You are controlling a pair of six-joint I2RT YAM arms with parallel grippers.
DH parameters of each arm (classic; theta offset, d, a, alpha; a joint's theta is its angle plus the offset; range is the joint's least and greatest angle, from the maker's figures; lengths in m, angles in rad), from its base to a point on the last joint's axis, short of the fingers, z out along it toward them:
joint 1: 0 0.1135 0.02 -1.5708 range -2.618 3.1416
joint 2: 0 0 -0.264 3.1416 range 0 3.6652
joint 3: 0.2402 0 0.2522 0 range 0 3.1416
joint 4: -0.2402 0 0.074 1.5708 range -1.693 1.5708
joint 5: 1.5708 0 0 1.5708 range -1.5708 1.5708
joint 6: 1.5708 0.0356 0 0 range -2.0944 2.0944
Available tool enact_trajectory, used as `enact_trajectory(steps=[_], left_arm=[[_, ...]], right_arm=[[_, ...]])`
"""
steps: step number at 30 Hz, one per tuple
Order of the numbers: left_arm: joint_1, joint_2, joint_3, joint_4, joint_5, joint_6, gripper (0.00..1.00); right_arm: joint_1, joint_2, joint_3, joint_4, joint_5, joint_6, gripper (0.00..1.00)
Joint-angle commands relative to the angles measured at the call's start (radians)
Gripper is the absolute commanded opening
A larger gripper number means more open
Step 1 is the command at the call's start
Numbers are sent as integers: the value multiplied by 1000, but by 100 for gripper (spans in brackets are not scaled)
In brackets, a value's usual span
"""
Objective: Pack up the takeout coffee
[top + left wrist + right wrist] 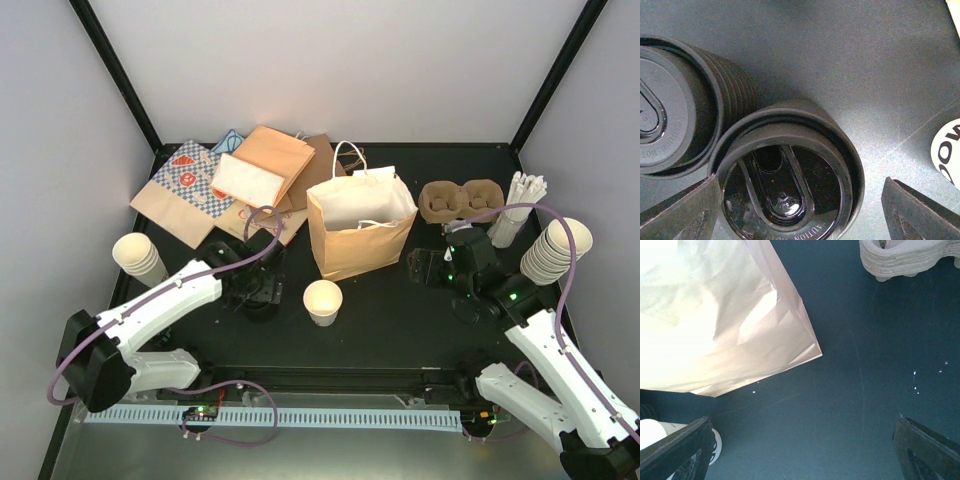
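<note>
A single open-topped cream cup (322,302) stands in the middle of the table, and no capped takeout coffee is in view. The brown pulp carrier (460,200) lies empty at the back right, and its edge (902,257) also shows in the right wrist view. My left gripper (262,292) hangs open over two stacks of black lids. Its fingers straddle the nearer lid stack (785,200), with a gap on the right side. My right gripper (420,268) is open above bare table beside the bag, nothing between its fingers (685,450).
An open brown paper bag (360,225) stands upright at the centre back. Stacks of lidless cups sit at the left (140,258) and right (555,250). Flat paper bags (235,180) lie at the back left, white wrapped sticks (520,208) at the back right. The second lid stack (670,115) touches the first.
</note>
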Motion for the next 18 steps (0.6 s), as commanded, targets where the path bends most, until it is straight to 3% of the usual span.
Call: enact_trajectory(steps=[1, 18], left_arm=[[15, 7, 0, 30, 24, 23, 90], [65, -12, -5, 18, 19, 27, 90]], right_arm=[[-3, -6, -4, 24, 8, -12, 100], [-3, 1, -3, 27, -4, -17, 100]])
